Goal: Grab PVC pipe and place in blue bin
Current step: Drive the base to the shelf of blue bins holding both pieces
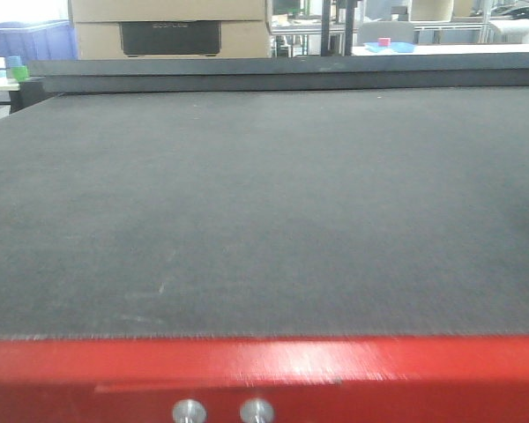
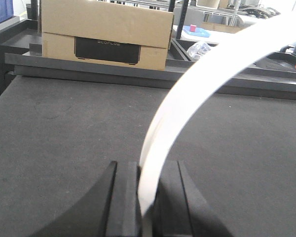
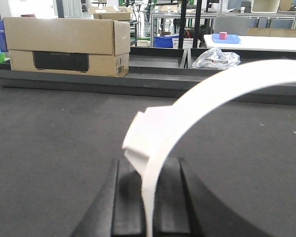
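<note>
Grasp done: left gripper (image 2: 147,200) and right gripper (image 3: 148,197) each clamp PVC pipe (image 2: 187,94); placing in blue bin (image 1: 26,40), left of cardboard box (image 1: 167,11), remains.

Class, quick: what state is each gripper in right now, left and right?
Left gripper: closed, holding the PVC pipe.
Right gripper: closed on a curved white piece; same pipe or not, cannot tell.

Dark grey tabletop (image 1: 264,203), red front edge (image 1: 264,361); cardboard box (image 3: 64,44) behind far rail (image 3: 89,79).
</note>
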Controlling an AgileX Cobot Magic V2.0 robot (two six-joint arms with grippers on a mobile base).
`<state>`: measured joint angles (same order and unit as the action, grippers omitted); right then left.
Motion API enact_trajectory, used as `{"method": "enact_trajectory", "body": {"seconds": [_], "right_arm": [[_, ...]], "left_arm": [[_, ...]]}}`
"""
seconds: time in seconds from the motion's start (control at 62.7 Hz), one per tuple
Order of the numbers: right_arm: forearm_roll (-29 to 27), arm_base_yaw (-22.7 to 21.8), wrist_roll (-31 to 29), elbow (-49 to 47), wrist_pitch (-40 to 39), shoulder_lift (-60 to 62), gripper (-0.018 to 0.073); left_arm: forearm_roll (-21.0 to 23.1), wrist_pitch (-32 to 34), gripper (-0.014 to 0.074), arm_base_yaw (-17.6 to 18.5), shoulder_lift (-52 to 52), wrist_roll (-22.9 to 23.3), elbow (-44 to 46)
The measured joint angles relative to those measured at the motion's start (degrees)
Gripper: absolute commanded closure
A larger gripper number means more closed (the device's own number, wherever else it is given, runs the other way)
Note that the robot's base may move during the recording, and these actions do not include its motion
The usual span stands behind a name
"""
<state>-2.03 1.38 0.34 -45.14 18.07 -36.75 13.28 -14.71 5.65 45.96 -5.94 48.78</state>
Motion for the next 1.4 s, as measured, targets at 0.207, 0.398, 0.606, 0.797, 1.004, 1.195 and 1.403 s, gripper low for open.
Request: {"method": "enact_trajectory", "body": {"seconds": [0.207,0.398,0.606,0.797,1.004,1.195,1.403], "right_arm": [[0.0,0.0,0.0,0.0,0.0,0.0,0.0727],[0.0,0.0,0.0,0.0,0.0,0.0,0.0727],[0.0,0.0,0.0,0.0,0.0,0.0,0.0727],[0.0,0.0,0.0,0.0,0.0,0.0,0.0727],[0.0,0.0,0.0,0.0,0.0,0.0,0.0727],[0.0,0.0,0.0,0.0,0.0,0.0,0.0727],[0.0,0.0,0.0,0.0,0.0,0.0,0.0727]], "left_arm": [[0.0,0.0,0.0707,0.0,0.0,0.0,0.0],[0.0,0.0,0.0707,0.0,0.0,0.0,0.0],[0.0,0.0,0.0707,0.0,0.0,0.0,0.0],[0.0,0.0,0.0707,0.0,0.0,0.0,0.0],[0.0,0.0,0.0707,0.0,0.0,0.0,0.0],[0.0,0.0,0.0707,0.0,0.0,0.0,0.0],[0.0,0.0,0.0707,0.0,0.0,0.0,0.0]]}}
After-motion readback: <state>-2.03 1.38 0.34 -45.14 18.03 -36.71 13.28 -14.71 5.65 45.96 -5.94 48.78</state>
